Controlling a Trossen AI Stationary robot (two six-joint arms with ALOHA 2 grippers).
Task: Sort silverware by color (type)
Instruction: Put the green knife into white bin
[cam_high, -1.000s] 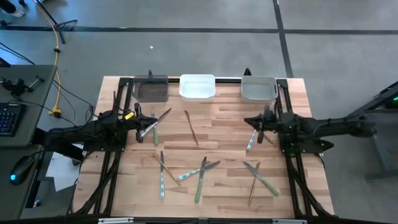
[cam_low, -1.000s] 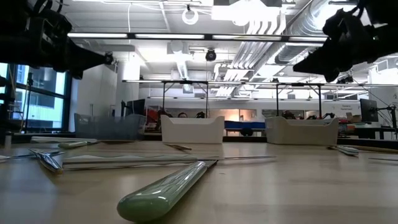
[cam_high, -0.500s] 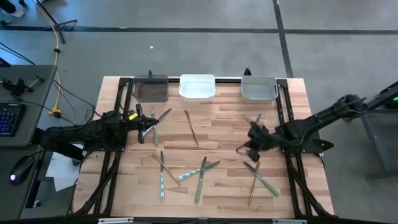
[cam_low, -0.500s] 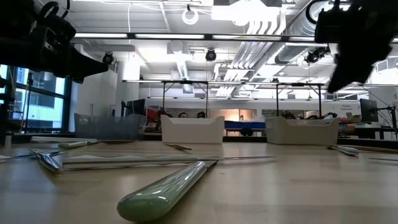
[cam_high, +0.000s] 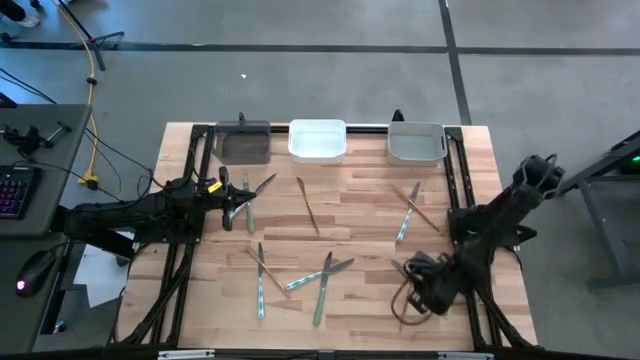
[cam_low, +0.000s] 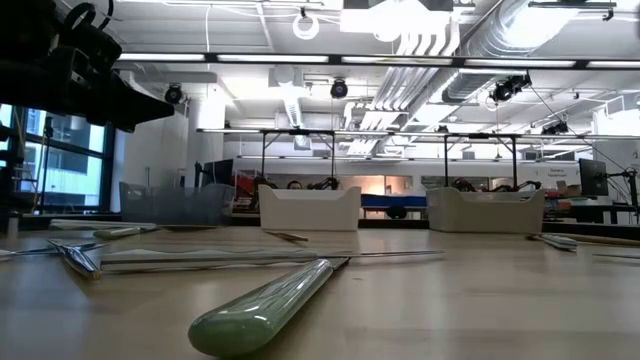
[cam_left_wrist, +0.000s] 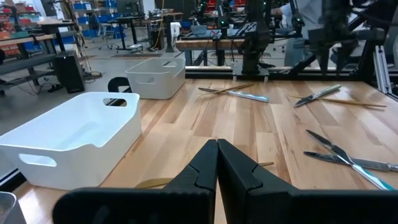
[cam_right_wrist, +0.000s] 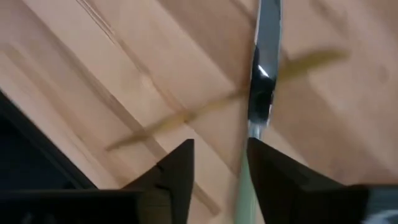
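Your right gripper (cam_right_wrist: 221, 163) hangs parted over a green-handled knife (cam_right_wrist: 261, 81). Your left gripper (cam_left_wrist: 217, 163) waits, fingers together

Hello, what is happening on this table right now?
A two-arm robot is sorting silverware by colour. The right tool is low over a crossed pair near the table's front right, open, with a green-handled knife between its fingers, not yet gripped. The left tool waits shut at the left side. The dark bin, white bin and grey bin stand along the far edge; most cutlery lies loose on the wood.
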